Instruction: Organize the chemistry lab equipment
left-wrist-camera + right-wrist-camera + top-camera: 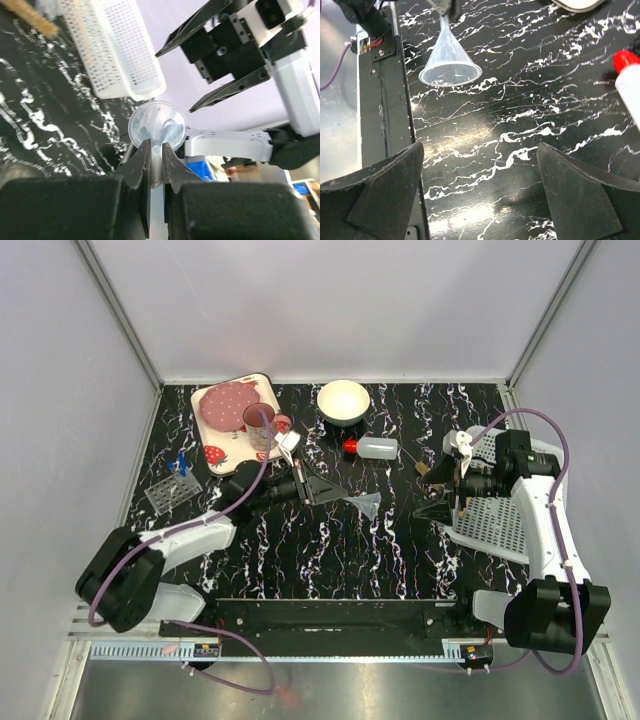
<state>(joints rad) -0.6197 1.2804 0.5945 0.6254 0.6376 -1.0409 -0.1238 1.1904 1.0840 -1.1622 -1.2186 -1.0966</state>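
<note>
Overhead only: blue-capped tubes in clear rack. Left gripper clamps clear funnel stem; right gripper jaws apart.

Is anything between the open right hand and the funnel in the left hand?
Nothing visible. Only tabletop shows between the right hand and the funnel; the bottle lies off to one side.

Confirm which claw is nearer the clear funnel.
Left. The left claw pinches the clear funnel by its stem; the right claw hangs open across from it, not touching.
</note>
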